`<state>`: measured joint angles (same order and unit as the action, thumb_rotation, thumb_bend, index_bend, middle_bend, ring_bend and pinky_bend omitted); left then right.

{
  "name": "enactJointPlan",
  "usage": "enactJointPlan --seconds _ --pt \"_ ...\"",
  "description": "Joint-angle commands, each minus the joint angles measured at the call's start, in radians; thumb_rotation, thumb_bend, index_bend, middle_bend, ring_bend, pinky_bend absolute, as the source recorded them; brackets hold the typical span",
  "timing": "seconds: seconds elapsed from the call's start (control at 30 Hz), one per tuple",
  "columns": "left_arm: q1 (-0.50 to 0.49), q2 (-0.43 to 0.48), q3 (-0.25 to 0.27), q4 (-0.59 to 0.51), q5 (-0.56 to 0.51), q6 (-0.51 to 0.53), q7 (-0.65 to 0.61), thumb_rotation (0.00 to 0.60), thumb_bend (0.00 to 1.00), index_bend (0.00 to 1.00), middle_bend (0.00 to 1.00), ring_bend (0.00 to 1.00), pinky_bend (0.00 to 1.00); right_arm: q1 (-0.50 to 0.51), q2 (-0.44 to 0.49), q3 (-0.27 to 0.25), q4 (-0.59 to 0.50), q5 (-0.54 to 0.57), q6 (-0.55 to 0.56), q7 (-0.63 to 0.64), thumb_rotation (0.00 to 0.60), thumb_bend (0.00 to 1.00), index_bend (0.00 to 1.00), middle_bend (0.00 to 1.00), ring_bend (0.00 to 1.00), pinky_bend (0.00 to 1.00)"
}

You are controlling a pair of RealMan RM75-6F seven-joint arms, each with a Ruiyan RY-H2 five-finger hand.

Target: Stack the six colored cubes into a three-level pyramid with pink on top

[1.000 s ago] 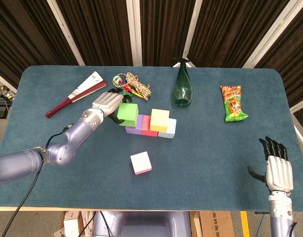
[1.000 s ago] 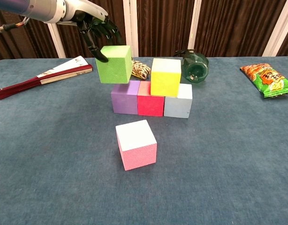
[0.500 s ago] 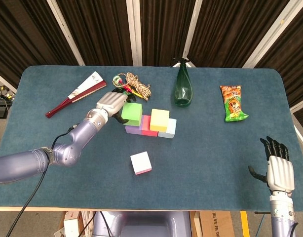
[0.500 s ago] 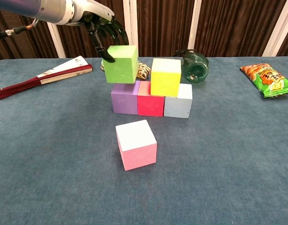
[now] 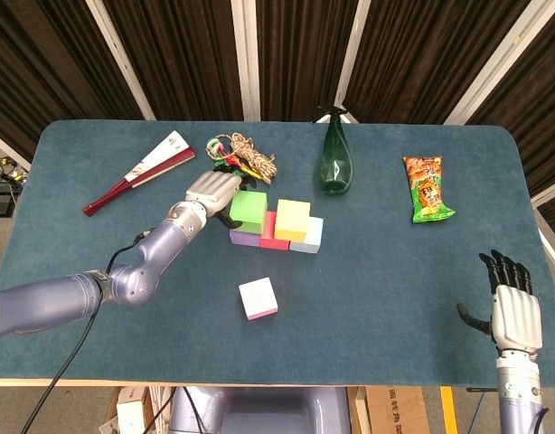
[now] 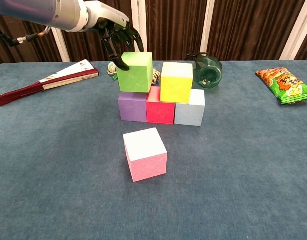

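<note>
1. Head view. Blue table (image 5: 97,217) seen from above. Near its middle, a row of purple cube (image 5: 242,238), red cube (image 5: 268,234) and light-blue cube (image 5: 309,238), touching side to side.
2. Yellow cube (image 5: 292,218) seated on the red and light-blue pair.
3. Left hand (image 5: 214,192) reaching in from the left edge, fingers wrapped on green cube (image 5: 249,211); green cube over the purple-red seam, just beside the yellow one.
4. Pink cube (image 5: 258,297) alone, white face up, nearer the front edge, apart from the row.
5. Right hand (image 5: 512,307) at the front right corner, fingers straight and spread, holding nothing.
6. Toward the back edge: folded fan (image 5: 140,171) at left, rope bundle (image 5: 244,155) behind the left hand, green bottle (image 5: 335,158) lying down, snack bag (image 5: 428,189) toward the right.
7. Chest view. Left hand (image 6: 116,31) above the stack, dark fingers gripping green cube (image 6: 135,72) at its front and back faces.
8. Green cube slightly tilted, underside at the tops of purple cube (image 6: 133,106) and red cube (image 6: 160,110); contact cannot be told.
9. Yellow cube (image 6: 176,82) square on red and light-blue cube (image 6: 190,111); narrow gap between green and yellow.
10. Pink cube (image 6: 145,153) in front of the row, well apart.
11. Right hand out of this view.
</note>
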<state>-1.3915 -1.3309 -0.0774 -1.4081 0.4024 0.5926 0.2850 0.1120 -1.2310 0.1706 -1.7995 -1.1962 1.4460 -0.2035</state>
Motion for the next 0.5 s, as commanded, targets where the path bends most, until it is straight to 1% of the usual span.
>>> enactJointPlan --seconds 0.03,0.5 --pt "-0.003 -0.01 0.001 0.008 0.0 -0.001 0.004 0.6 0.3 0.22 0.28 0.0 0.0 0.0 0.0 0.001 0.0 0.001 -0.001 0.001 0.6 0.27 0.14 0.1 0.08 0.01" --pt "-0.011 -0.034 -0.007 0.016 0.005 0.009 0.014 0.6 0.3 0.22 0.28 0.0 0.0 0.001 -0.002 0.006 0.003 0.007 0.003 0.001 0.6 0.27 0.14 0.1 0.08 0.01"
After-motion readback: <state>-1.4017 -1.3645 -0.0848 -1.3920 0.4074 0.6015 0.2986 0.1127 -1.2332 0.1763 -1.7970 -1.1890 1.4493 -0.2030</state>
